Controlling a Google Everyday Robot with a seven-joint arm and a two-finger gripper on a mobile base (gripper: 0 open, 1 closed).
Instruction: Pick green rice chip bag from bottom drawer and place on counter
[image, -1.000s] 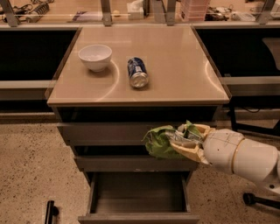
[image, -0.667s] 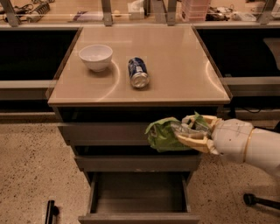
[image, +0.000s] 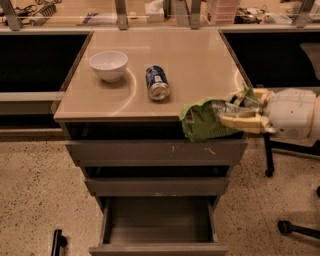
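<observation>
My gripper (image: 235, 115) comes in from the right and is shut on the green rice chip bag (image: 202, 121), a crumpled green foil bag with silvery patches. It holds the bag in the air at the counter's front right edge, a little above the top. The counter (image: 195, 60) is a glossy beige top on the grey cabinet. The bottom drawer (image: 159, 225) is pulled open below and its inside looks bare.
A white bowl (image: 108, 64) stands at the counter's left. A blue soda can (image: 157, 82) lies on its side near the middle. Two upper drawers (image: 156, 151) are slightly ajar. Chair wheels (image: 287, 227) sit on the speckled floor at the right.
My gripper has lifted the bag up and slightly right, from in front of the upper drawers to a little above the counter's front edge.
</observation>
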